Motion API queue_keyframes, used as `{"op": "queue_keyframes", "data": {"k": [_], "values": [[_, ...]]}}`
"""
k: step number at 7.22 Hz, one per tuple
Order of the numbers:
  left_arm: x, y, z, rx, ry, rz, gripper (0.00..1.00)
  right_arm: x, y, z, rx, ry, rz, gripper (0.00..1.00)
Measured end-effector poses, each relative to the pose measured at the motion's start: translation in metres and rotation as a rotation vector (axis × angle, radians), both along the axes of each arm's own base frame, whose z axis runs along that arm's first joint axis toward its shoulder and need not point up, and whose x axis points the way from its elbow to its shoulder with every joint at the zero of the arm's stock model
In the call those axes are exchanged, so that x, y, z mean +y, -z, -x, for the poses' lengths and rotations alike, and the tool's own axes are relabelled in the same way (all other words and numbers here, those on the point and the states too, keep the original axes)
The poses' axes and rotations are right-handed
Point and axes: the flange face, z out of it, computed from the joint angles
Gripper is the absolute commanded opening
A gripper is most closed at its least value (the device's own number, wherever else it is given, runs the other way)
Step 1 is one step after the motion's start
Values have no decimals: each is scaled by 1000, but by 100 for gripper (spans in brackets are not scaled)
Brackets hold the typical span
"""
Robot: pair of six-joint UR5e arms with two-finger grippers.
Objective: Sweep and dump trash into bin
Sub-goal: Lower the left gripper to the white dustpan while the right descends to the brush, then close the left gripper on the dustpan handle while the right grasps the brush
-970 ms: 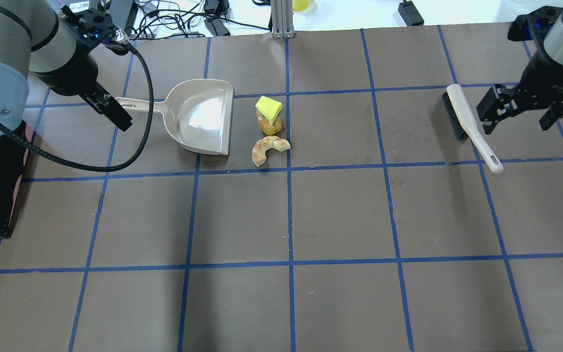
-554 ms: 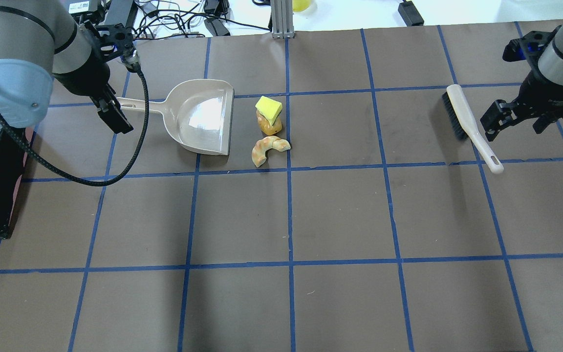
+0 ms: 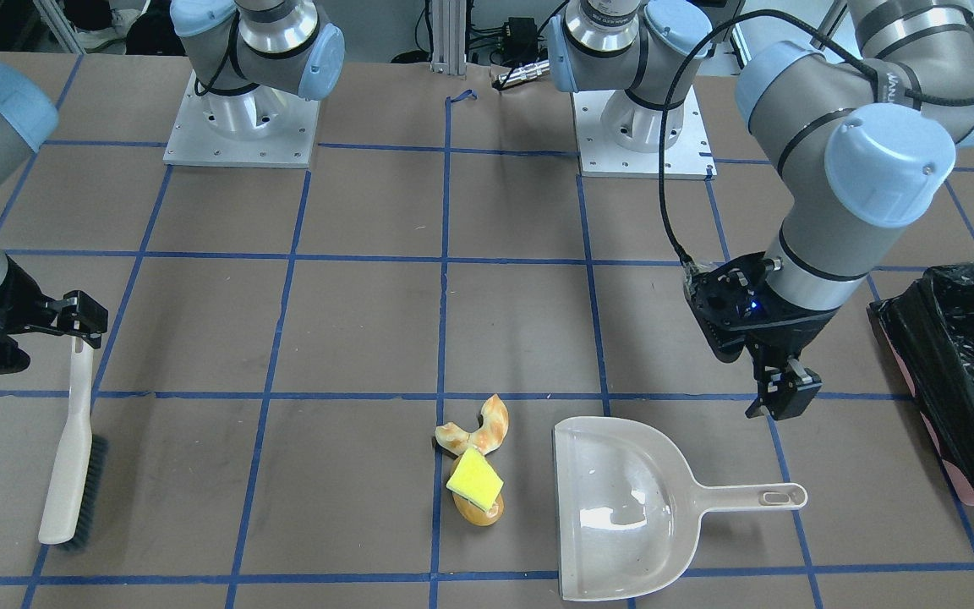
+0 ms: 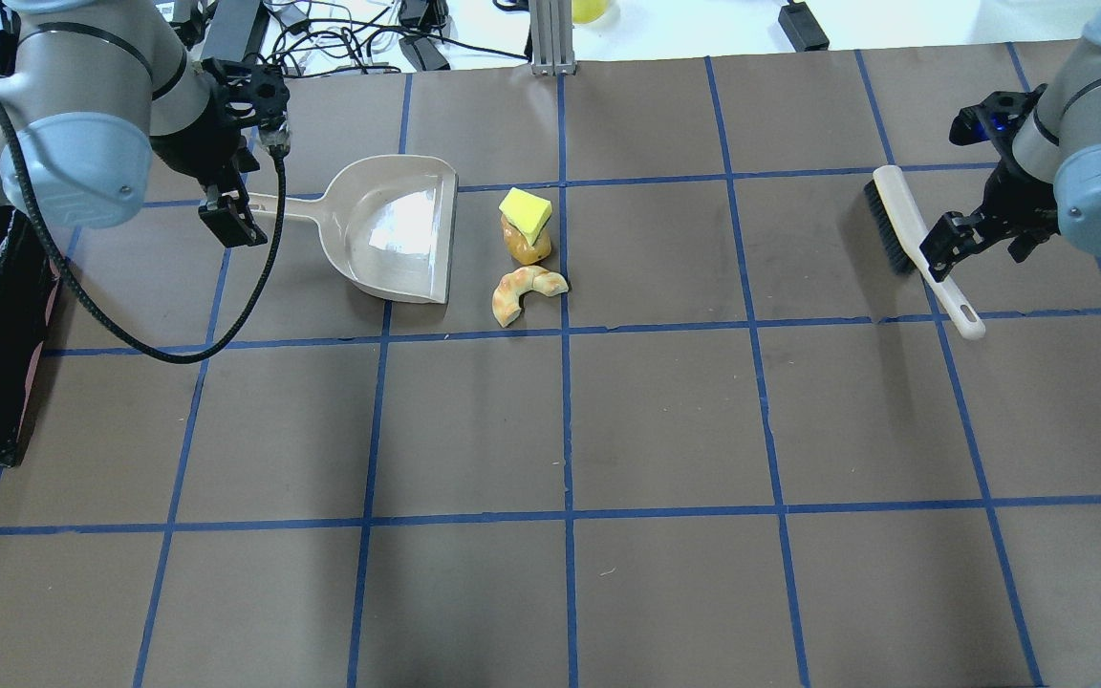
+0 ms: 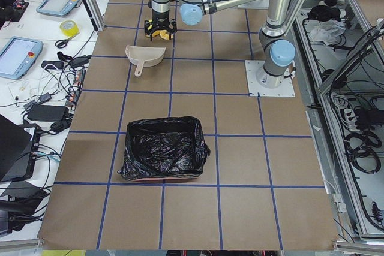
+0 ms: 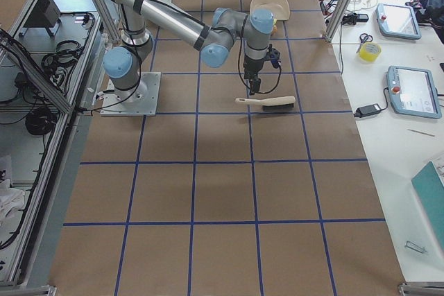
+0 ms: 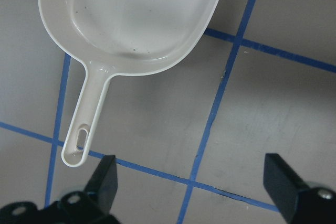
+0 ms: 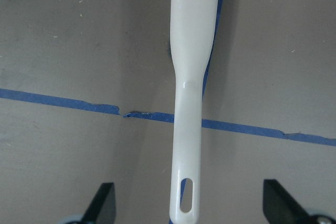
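Spread fingers on both: we find the left hand (image 7: pixel 194 181) empty, dustpan (image 7: pixel 131 19) handle end just beside one finger; right hand (image 8: pixel 191 204) empty, brush (image 8: pixel 193 51) handle centred between its fingers.

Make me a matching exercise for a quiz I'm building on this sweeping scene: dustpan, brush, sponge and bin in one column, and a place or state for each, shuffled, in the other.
Things
1. dustpan
2. brush
3. sponge
4. bin

Places or states
A. perched on the potato-like lump
B. lined with a black bag, far to the robot's left
C. empty, mouth towards the pastry
D. lying flat under the open right claw

Pairs: 1-C, 2-D, 3-A, 4-B
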Motion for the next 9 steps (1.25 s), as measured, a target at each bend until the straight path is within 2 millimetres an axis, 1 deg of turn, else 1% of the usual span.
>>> {"op": "queue_keyframes", "data": {"k": [2, 3, 5, 6, 7, 8, 9], "values": [[-37, 18, 1, 42, 72, -7, 98, -6, 23, 4, -10, 7, -28, 100], [-57, 29, 1, 61, 112, -6, 98, -7, 33, 10, -15, 16, -45, 100], [-92, 42, -7, 60, 210, -1, 97, -5, 51, 32, -31, 54, -76, 100], [-103, 54, -16, 60, 233, -11, 98, -4, 55, 36, -36, 66, -88, 100], [-111, 67, -30, 59, 239, -23, 98, -2, 58, 36, -40, 74, -97, 100], [-115, 79, -45, 57, 229, -37, 98, -1, 60, 35, -42, 75, -103, 95], [-116, 88, -54, 56, 214, -51, 98, -1, 61, 34, -46, 75, -105, 83]]}}
